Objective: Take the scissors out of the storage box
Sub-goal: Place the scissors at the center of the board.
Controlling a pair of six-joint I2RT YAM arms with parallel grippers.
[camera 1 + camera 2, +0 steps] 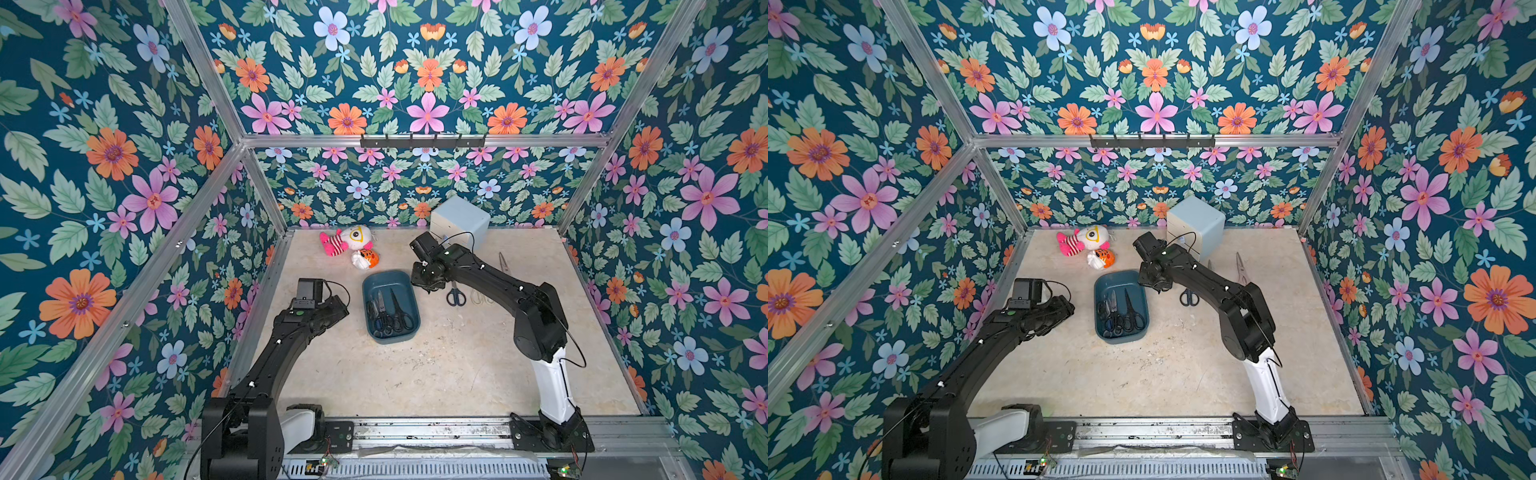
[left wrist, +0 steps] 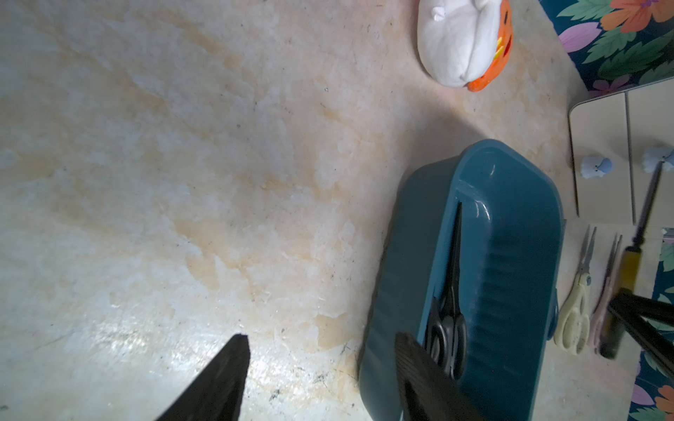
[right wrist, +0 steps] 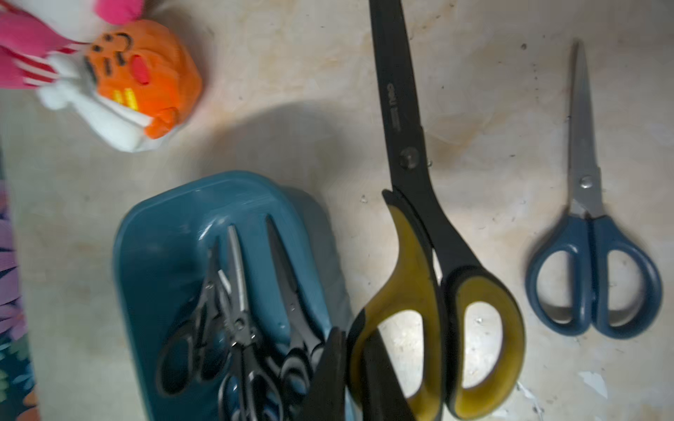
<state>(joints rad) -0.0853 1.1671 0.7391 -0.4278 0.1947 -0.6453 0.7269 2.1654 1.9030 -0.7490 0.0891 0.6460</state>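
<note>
Held scissors: and there was the big one, a large yellow-and-black-handled pair of scissors (image 3: pixel 408 160) with matte black blades, a round pivot screw and yellow loops edged in black. The blades lay closed together.
Heading: its long axis ran roughly in line with the boxed pairs, tips leading away from the gripper toward the far wall and loops back toward the robot.
Place: it was out of the tub, between the tub's long side and the blue pair. Whether it touched the table could not be told.
Right gripper: the right gripper (image 3: pixel 353 339) was clamped tight on the yellow rim of one handle loop.
Storage box: the shallow dark teal plastic tub with rounded corners (image 1: pixel 388 275) sat mid-table between the arms, its length running from the robot toward the far wall.
Inside it: several black-handled pairs (image 1: pixel 390 316) lay side by side, tips to the far end and loops at the near end.
Blue pair: the blue-handled, steel-bladed scissors (image 3: pixel 592 273) lay flat on the beige marbled tabletop (image 1: pixel 415 365), on the same heading.
Further out: a cream-handled pair (image 2: pixel 576 317) and a pale pink pair (image 2: pixel 597 328) lay side by side.
Left gripper: the left gripper (image 2: pixel 321 364) had its jaws parted wide with nothing between them, just beside the tub.
Back edge: a pale blue cube with small drawers (image 1: pixel 459 220), a white-and-pink plush toy (image 1: pixel 351 239) and an orange-and-white plush toy (image 1: pixel 365 259).
</note>
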